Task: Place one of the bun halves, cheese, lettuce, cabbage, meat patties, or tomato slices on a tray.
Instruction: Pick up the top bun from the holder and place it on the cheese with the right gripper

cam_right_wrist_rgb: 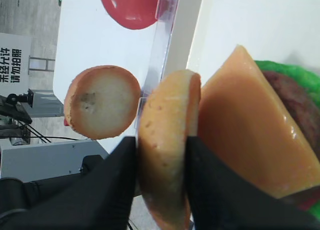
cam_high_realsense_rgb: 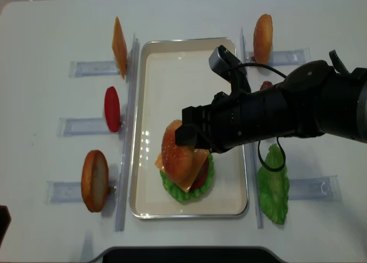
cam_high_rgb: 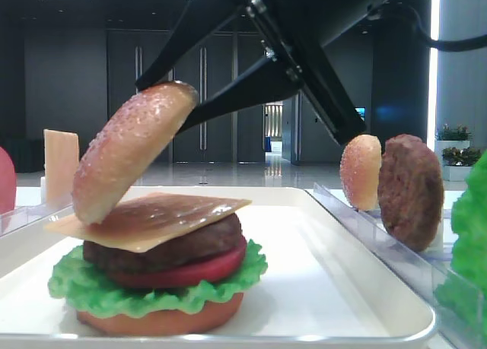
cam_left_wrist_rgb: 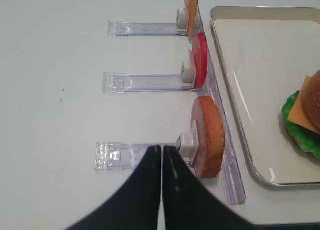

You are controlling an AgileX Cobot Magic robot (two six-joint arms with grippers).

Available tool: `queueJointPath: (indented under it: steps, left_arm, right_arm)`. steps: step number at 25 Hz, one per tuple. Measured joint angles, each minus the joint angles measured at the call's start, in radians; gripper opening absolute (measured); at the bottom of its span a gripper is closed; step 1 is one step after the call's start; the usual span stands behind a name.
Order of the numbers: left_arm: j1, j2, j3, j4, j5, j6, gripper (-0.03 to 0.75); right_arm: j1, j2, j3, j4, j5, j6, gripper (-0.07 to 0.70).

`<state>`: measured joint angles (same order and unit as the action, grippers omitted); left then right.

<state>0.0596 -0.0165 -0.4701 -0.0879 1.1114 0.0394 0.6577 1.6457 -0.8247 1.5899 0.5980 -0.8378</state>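
Note:
A domed, speckled bun half (cam_high_rgb: 129,147) hangs tilted over the burger stack on the white tray (cam_high_rgb: 365,288). Its lower edge meets the cheese (cam_high_rgb: 152,220). My right gripper (cam_right_wrist_rgb: 162,180) is opening around this bun half (cam_right_wrist_rgb: 167,150), one black finger on each face. Under the cheese lie a meat patty (cam_high_rgb: 167,246), a tomato slice (cam_high_rgb: 190,271), lettuce (cam_high_rgb: 152,288) and a flat bottom bun (cam_high_rgb: 160,322). From above, the bun half (cam_high_realsense_rgb: 175,148) sits over the tray's near half. My left gripper (cam_left_wrist_rgb: 162,155) is shut and holds nothing, beside a racked bun (cam_left_wrist_rgb: 207,137) left of the tray.
Clear racks flank the tray. On the left stand a cheese slice (cam_high_realsense_rgb: 119,45), a tomato slice (cam_high_realsense_rgb: 112,108) and a bun (cam_high_realsense_rgb: 94,180). On the right are a bun (cam_high_realsense_rgb: 262,31), a patty (cam_high_rgb: 411,189) and a lettuce leaf (cam_high_realsense_rgb: 274,185).

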Motion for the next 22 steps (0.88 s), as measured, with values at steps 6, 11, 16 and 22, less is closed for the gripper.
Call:
queueJointPath:
  steps: [6, 11, 16, 22]
  left_arm:
    - [0.0, 0.0, 0.0, 0.0, 0.0, 0.0, 0.0]
    - [0.0, 0.0, 0.0, 0.0, 0.0, 0.0, 0.0]
    - [0.0, 0.0, 0.0, 0.0, 0.0, 0.0, 0.0]
    - [0.0, 0.0, 0.0, 0.0, 0.0, 0.0, 0.0]
  right_arm:
    - [0.0, 0.0, 0.0, -0.007, -0.033, -0.001, 0.262]
    - [0.0, 0.0, 0.0, -0.021, -0.046, -0.001, 0.3]
    - [0.0, 0.0, 0.0, -0.027, -0.046, -0.001, 0.329]
    - [0.0, 0.0, 0.0, -0.029, -0.046, -0.001, 0.372]
